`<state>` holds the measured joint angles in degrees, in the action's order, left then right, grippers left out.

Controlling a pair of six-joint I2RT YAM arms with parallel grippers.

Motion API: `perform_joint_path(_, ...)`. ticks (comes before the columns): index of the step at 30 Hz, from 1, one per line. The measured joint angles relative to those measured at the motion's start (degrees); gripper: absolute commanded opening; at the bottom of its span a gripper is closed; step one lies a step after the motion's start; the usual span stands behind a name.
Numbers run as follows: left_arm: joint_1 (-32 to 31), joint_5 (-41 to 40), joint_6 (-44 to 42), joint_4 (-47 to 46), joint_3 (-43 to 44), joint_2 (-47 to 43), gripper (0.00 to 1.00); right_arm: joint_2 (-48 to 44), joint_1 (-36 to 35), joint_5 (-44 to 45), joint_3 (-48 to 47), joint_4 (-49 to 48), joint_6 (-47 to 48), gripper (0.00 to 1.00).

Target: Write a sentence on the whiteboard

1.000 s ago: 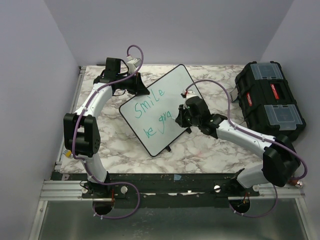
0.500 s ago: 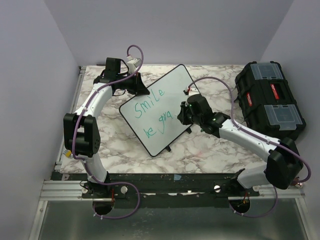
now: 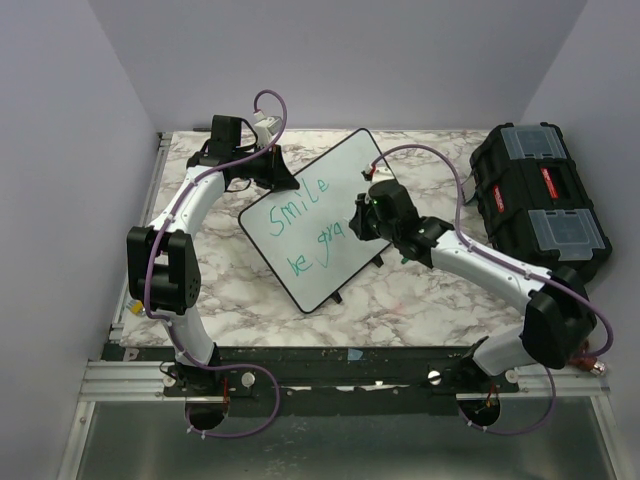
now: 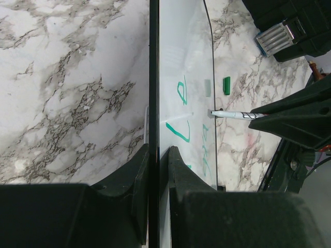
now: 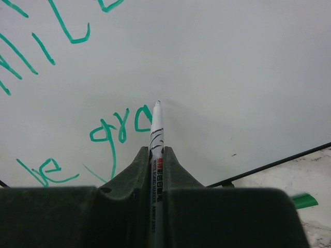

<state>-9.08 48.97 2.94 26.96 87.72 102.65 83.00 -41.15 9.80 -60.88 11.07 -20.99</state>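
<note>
The whiteboard stands tilted on the marble table, black-framed. Green writing on it reads "Smile" above "be gra"; the same words show in the right wrist view. My left gripper is shut on the board's upper left edge; the frame runs between its fingers. My right gripper is shut on a white marker. The marker's tip is at the board just right of the "a". The marker also shows in the left wrist view.
A black toolbox with clear lid compartments stands at the right. A green marker cap lies on the table by the board; it also shows in the right wrist view. Purple walls enclose the table.
My right gripper has moved up and left along the board with the marker, away from the lower right edge. The left arm and board have not moved.
</note>
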Motion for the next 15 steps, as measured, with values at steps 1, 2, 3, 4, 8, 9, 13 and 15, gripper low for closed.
perform_joint_path(1, 0.0, 0.0, 0.0, 0.0, 0.0, 0.0, 0.00, 0.3, 0.0, 0.0, 0.0, 0.0, 0.0, 0.01)
perform_joint_path(2, 0.0, 0.0, 0.0, 0.0, 0.0, 0.0, 0.00, 0.6, 0.0, 0.0, 0.0, -0.1, 0.0, 0.01)
perform_joint_path(3, 0.0, 0.0, 0.0, 0.0, 0.0, 0.0, 0.00, 0.9, 0.0, 0.0, 0.0, -0.1, 0.0, 0.01)
perform_joint_path(4, 0.0, 0.0, 0.0, 0.0, 0.0, 0.0, 0.00, 1.1, 0.0, 0.0, 0.0, -0.1, 0.0, 0.01)
perform_joint_path(8, 0.0, 0.1, 0.0, 0.0, 0.0, 0.0, 0.00, 1.7, 0.0, -0.1, 0.0, -0.5, 0.0, 0.01)
perform_joint_path(9, 0.0, 0.1, 0.0, 0.0, 0.0, 0.0, 0.00, 1.7, 0.0, -0.1, 0.0, -0.6, 0.0, 0.01)
perform_joint_path(13, 0.0, 0.1, 0.0, 0.0, 0.0, 0.0, 0.00, 1.8, 0.0, -0.3, 0.0, -0.9, 0.0, 0.01)
perform_joint_path(15, 0.0, 0.1, 0.0, 0.0, 0.0, 0.0, 0.00, 1.8, 0.0, -0.3, 0.0, -0.9, 0.0, 0.01)
